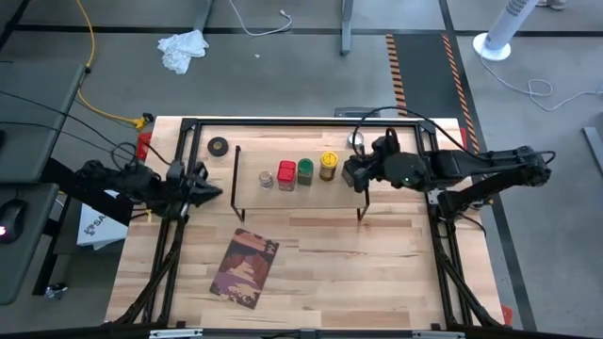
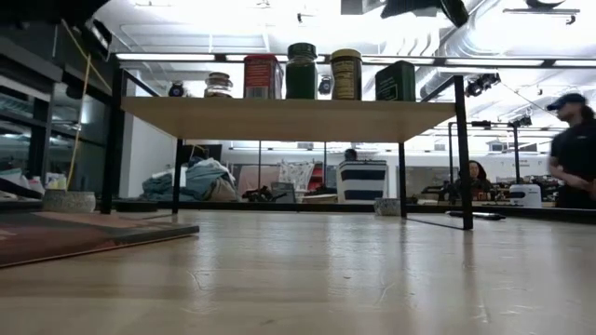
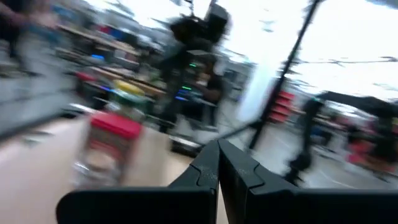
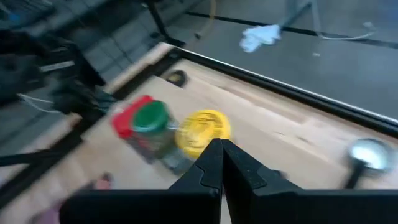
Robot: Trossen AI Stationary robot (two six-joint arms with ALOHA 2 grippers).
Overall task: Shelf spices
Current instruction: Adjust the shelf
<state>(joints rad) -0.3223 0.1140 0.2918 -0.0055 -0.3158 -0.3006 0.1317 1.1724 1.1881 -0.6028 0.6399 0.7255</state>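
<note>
The shelf stands mid-table on thin black legs. On its board, from left to right, stand the clear glass jar, the red box, the green-topped jar and the yellow-topped jar. The dark grey tin stands at the shelf's right end. My right gripper hangs above that tin, shut and holding nothing, and hides it in the high view. My left gripper is shut and in motion, left of the shelf.
A brown-and-maroon book lies near the table's front, left of centre. A black tape roll sits at the far left, and a round silver object behind the shelf's right end. People stand in the room beyond.
</note>
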